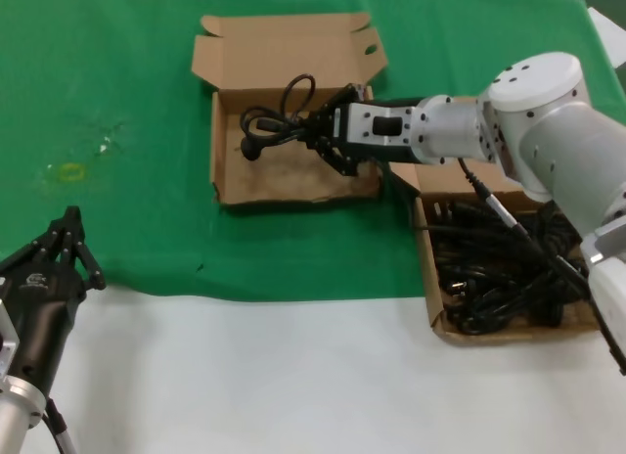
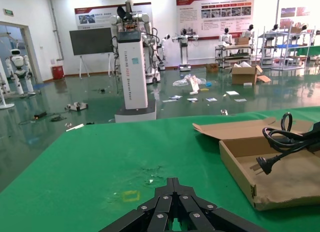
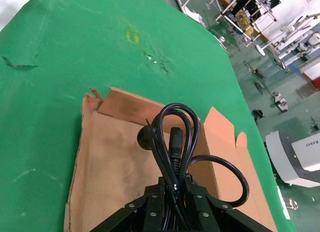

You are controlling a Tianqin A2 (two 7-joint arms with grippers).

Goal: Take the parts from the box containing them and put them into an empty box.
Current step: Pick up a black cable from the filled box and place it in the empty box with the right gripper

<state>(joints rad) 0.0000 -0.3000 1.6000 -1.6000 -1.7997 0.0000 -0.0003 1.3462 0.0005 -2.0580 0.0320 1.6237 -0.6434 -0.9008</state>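
Item, left gripper (image 1: 68, 241): we find it held raised at the near left, over the seam between the green cloth (image 1: 117, 102) and the white surface (image 1: 293, 376), with its fingers drawn together and nothing between them.

Next, the empty box (image 1: 227, 170), lid folded back flat on the far side, standing on the cloth at centre. Over its open tray we record one power cord (image 1: 279, 116) hanging in the air. Its long axis runs across the box, side to side. Its plug end points toward the robot's left and dips toward the floor of the tray. A loop of the cord rises above.

The right gripper (image 1: 328, 131) reaches in from the right and clamps the cord's bundled strands over the middle of the box.

Last, the box containing them (image 1: 430, 278) at the right. The remaining parts (image 1: 499, 278) lie tangled inside it.
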